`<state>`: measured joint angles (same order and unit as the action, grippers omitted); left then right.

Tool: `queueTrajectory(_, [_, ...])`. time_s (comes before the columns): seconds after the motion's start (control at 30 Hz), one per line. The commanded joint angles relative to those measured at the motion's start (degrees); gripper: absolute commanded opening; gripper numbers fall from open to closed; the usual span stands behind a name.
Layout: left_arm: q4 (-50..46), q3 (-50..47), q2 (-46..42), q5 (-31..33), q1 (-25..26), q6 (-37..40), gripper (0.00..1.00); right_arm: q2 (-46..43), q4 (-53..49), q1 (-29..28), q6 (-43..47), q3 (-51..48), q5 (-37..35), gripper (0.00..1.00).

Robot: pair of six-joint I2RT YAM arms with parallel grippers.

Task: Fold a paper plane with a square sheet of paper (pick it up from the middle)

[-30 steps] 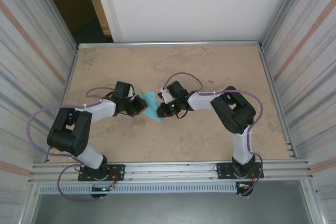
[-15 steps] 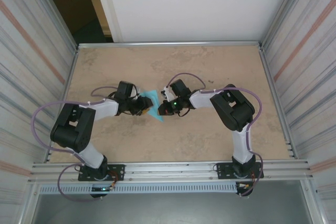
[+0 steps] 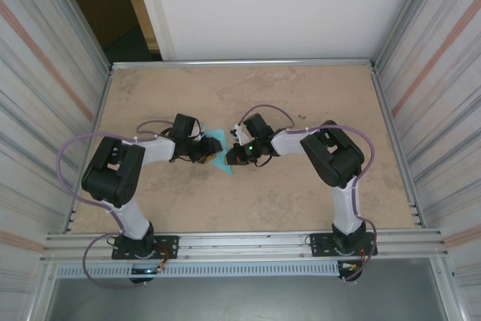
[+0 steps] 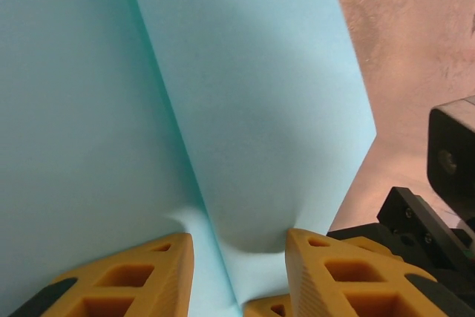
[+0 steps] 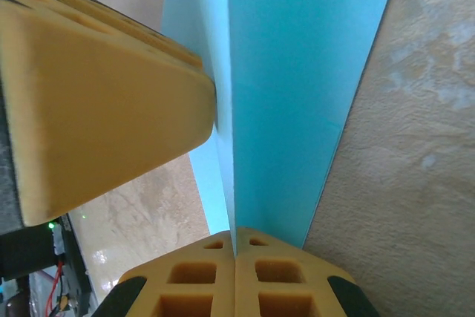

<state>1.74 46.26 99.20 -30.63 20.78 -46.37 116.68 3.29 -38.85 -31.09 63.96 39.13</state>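
Note:
The light-blue sheet of paper point(image 3: 217, 139) is folded along a lengthwise crease and is held just above the table between the two grippers. My right gripper point(image 5: 235, 237) is shut on the paper's point(image 5: 297, 72) folded edge, the sheet rising straight out from between its orange fingertips. My left gripper point(image 4: 237, 246) is open, its fingers point(image 4: 126, 276) standing apart on either side of the crease of the paper point(image 4: 245, 94), which bulges between them. In the top view the left gripper point(image 3: 204, 149) and right gripper point(image 3: 233, 157) face each other closely.
The tan table point(image 3: 301, 95) is walled by metal rails and corrugated side panels point(image 3: 52, 73). Purple cables loop off both arms. The left gripper's finger point(image 5: 96, 109) sits close against the paper in the right wrist view.
My left gripper's jaws have opened from a near-shut grip on the paper. The left arm's elbow has swung right. The right gripper has kept its hold and barely moved.

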Motion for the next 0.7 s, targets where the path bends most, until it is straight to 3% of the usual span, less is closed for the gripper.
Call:
queueTrajectory(0.0, [-0.6, 0.9, 0.5, -0.3, 0.1, 1.7, 0.38, 1.3, 0.1, 0.6, -0.6, -0.4, 1.3, 0.05])
queueTrajectory(0.67, [-12.6, 3.4, 4.3, 6.8, 0.1, 2.0, 0.38, -1.9, 2.1, 1.9, -1.3, -3.4, 2.9, 0.20])
